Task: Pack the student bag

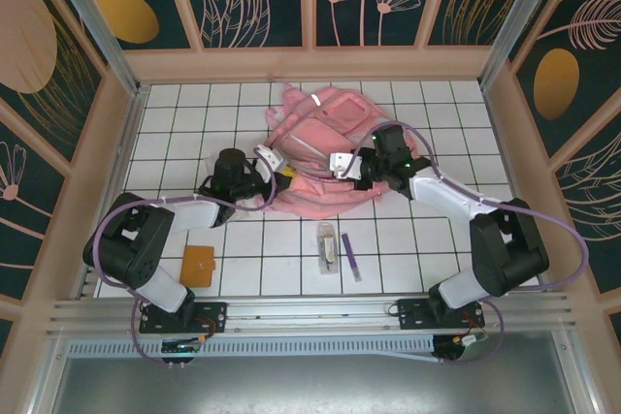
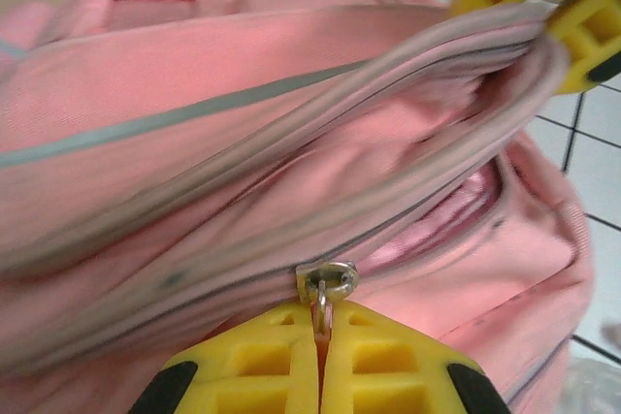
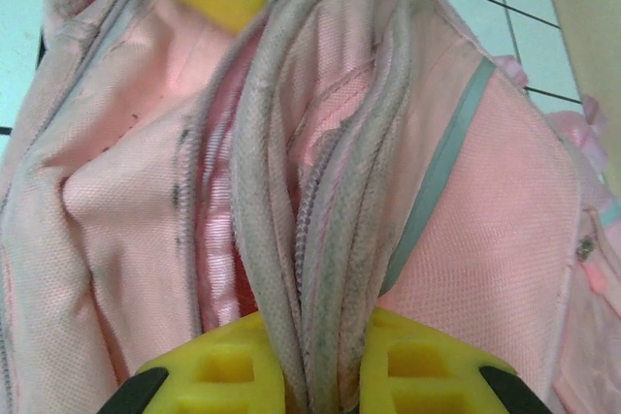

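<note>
now the soft, limp pink bag (image 1: 325, 138) lies far on the table (image 1: 194, 123), left gripper (image 2: 322, 332) clenched on its zipper ring (image 2: 330, 281), right gripper (image 3: 318, 375) pinching its thick seam (image 3: 274, 239), which i judge the firmest holds.

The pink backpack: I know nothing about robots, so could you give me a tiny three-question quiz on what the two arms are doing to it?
1. True or false: the left gripper is shut on the zipper pull of the student bag.
2. What does the right gripper pinch? A nothing; B the bag's grey piped edge beside the opening; C the zipper pull.
3. Name three loose things lying on the table outside the bag.

Key: 1 true. 2 B. 3 a flat brown square, a clear packet, a purple pen.
</note>
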{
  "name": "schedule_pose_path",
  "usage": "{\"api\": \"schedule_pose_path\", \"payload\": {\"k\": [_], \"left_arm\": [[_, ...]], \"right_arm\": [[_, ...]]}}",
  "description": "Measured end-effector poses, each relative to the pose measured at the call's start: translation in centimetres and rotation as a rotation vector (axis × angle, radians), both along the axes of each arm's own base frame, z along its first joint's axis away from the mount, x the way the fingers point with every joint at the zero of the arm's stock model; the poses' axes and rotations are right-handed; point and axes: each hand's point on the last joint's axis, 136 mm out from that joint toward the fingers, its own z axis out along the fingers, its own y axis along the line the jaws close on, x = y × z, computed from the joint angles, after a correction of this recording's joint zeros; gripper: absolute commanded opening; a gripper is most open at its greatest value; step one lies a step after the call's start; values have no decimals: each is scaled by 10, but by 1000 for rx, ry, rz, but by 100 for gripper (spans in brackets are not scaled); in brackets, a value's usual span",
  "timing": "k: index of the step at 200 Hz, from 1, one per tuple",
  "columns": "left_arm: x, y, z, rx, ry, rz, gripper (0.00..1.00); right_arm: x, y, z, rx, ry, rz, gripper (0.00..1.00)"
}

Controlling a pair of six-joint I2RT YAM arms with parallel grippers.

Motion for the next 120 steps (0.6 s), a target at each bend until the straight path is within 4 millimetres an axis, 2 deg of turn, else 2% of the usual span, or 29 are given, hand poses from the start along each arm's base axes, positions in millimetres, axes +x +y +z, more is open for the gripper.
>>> {"api": "schedule_pose_path", "payload": {"k": [10,24,40,42,43,44,45,48,66,101,120], "left_arm": [[2,3,1,4,-8,-1,0],[1,-1,1,9,-3,-33,0],[-1,-5,0,6,4,-63,0],[-1,-5,-1,6,6,-64,0],[-1,-5,-1,6,7,-65,0],[-1,-5,-1,6,8,-65,0],[-1,-5,-2,6,9,-66,0],[-2,-5,-2,6,11,-68,0],[-6,-11,-6,9,19,-87,0],[-25,-43,-3,-20,38,-169,0],[-31,-54,4,-51,41,-188,0]], "right_arm": [[-1,-4,0,5,-5,-1,0],[-4,-12,0,17,-13,-13,32],[-7,-23,0,38,-4,-48,56],[-8,-24,1,43,0,-56,64],[-8,-25,1,43,-3,-56,72],[-8,-26,1,43,-4,-55,84],[-8,-26,1,44,-4,-57,91],[-8,-28,1,54,9,-71,98],[-9,-26,10,109,27,-96,99],[-31,17,25,213,76,-35,99],[-43,32,32,270,134,-12,99]]}}
